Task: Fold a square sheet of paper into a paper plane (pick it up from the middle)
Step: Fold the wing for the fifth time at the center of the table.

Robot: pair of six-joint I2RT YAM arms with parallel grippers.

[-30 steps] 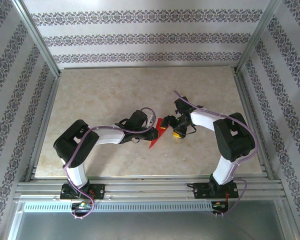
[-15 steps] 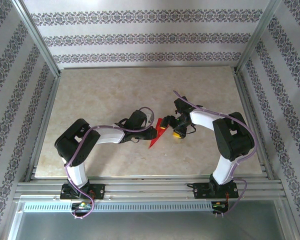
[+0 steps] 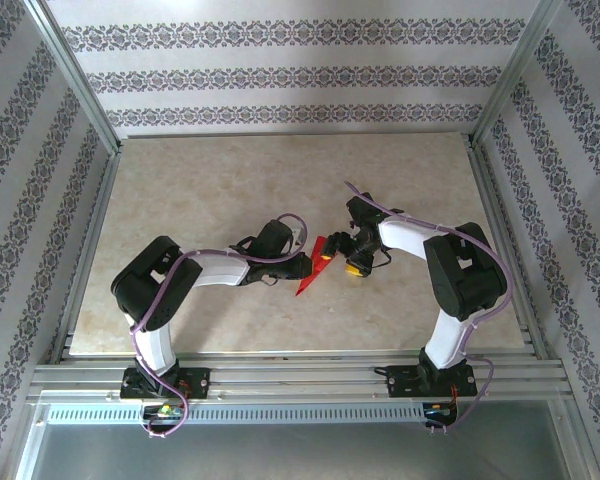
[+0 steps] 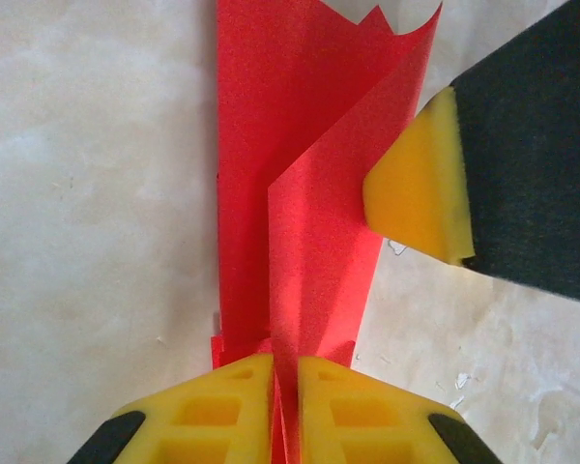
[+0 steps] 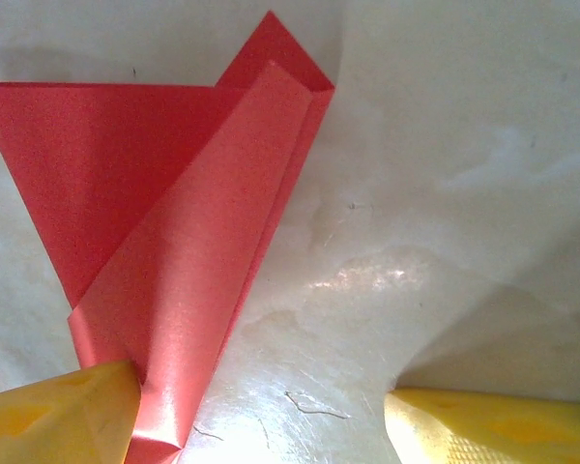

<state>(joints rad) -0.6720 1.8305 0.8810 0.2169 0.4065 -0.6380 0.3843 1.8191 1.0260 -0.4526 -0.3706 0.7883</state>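
Red paper plane (image 4: 300,193), partly folded, is pinched by the left gripper (image 4: 285,372); right gripper (image 5: 261,411) is spread, 1 finger touching the paper.

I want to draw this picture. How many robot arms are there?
2. The left arm reaches in from the near left of the table, the right arm from the near right. They meet at the folded red paper mid-table. None seems hidden.

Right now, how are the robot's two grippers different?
The left gripper is shut, pinching the red paper; the right gripper is open, with one pad against the paper's raised flap. The left gripper comes from the left side, the right gripper from the right. Both have yellow pads.
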